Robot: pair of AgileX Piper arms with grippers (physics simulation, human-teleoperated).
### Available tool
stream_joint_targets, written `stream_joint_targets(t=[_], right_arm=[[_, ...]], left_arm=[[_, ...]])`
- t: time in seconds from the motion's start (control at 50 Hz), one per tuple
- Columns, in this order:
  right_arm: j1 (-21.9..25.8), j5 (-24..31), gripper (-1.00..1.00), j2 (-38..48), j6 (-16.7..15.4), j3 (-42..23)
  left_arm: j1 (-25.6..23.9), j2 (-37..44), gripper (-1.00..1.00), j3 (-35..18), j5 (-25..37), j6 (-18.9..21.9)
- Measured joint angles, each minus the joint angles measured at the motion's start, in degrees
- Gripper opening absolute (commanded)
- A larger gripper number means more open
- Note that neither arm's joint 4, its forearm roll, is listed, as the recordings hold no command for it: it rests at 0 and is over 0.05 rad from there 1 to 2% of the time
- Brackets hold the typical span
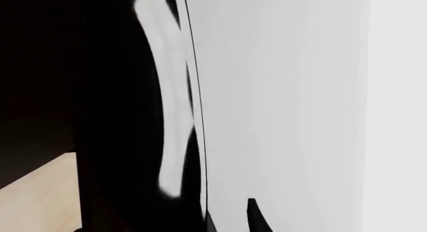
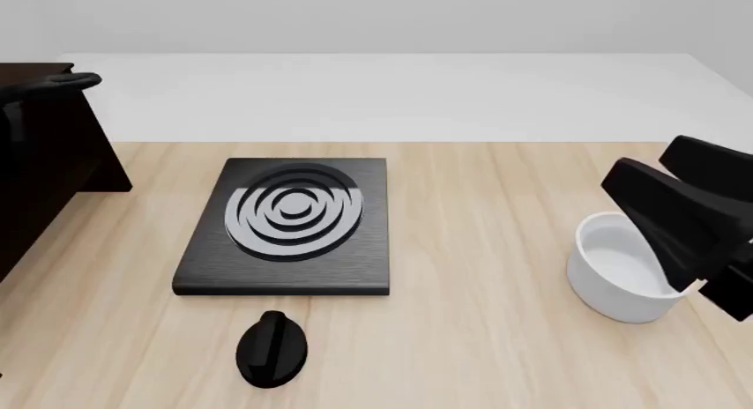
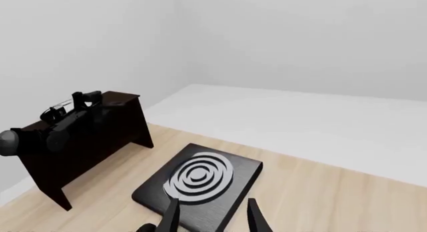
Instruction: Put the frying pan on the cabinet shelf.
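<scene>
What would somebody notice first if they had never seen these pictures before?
Probably the black stove plate with its grey rings, lying in the middle of the wooden table. Next, the white bowl on the right, partly hidden behind the right arm, and the small black knob in front of the plate. On the far left stands the big dark cabinet, with the left arm reaching over its top.

Even, bright, shadowless light; crisp front render; blurred, half-black close-up in left wrist view
</scene>
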Motion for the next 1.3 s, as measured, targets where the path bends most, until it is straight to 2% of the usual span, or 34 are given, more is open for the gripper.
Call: stream_joint_targets(t=[0.32, 0.46, 0.82, 1.3], right_arm=[[-0.1, 0.0, 1.00, 0.0, 0.4, 0.6], [-0.4, 0.5, 1.00, -0.6, 0.4, 0.9], [-0.9, 0.8, 1.00, -1.7, 1.1, 2.1], [-1.1, 0.9, 1.00, -2.6, 1.5, 3.0]], left_arm=[[0.0, -0.1, 1.00, 0.2, -0.1, 0.3], [0.2, -1.8, 1.00, 2.3, -0.4, 0.9], [-2.2, -11.2, 1.00, 9.9, 0.2, 2.2], [-5.8, -25.0, 1.00, 15.4, 5.3, 3.6]])
